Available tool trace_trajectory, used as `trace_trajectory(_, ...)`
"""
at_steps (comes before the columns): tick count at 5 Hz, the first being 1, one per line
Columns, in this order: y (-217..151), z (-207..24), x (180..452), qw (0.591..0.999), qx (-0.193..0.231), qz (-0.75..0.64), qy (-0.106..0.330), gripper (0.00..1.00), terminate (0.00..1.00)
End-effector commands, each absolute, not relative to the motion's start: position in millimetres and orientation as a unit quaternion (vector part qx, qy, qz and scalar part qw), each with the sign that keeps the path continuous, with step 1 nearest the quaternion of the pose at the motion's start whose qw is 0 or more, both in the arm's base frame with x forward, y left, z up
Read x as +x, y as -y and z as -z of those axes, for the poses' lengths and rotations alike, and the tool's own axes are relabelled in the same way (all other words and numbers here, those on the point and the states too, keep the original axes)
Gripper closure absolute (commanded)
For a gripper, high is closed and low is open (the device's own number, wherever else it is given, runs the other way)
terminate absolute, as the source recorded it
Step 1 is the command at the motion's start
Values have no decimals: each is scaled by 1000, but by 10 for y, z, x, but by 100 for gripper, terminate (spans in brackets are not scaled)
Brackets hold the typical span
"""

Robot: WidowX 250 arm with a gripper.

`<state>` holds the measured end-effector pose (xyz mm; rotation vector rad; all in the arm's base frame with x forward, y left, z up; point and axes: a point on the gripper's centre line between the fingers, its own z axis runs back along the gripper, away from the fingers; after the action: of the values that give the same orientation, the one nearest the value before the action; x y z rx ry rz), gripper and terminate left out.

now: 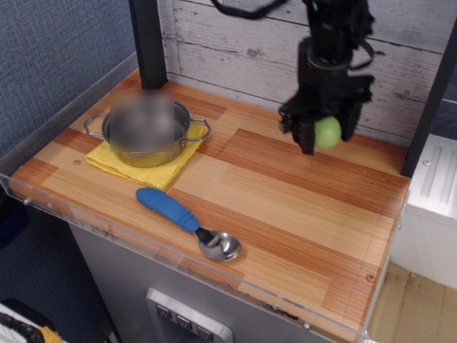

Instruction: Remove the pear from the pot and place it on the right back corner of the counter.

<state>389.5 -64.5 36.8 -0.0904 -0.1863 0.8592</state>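
Wooden counter (285, 207), spoon (189, 223), cloth (125, 166)

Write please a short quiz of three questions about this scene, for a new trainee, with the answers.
1. True or false: the claw holds the pear above the counter.
2. What lies under the pot? A) a yellow cloth B) a white plate C) a wooden tray
3. Fill the gap: the spoon has a ____ handle.

Key:
1. True. The pear sits between the claw's fingers, toward the back right of the counter, and does not seem to rest on the wood yet.
2. A. The yellow cloth shows at the pot's front and sides.
3. Blue. The spoon lies near the front edge, its metal bowl pointing right.
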Motion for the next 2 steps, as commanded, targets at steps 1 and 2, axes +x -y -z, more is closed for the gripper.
trace_trajectory(1,732,-413,3856,903,-44,-417,91,0,0)
trace_trajectory(2,685,-400,3822,899,-38,-428,87,0,0)
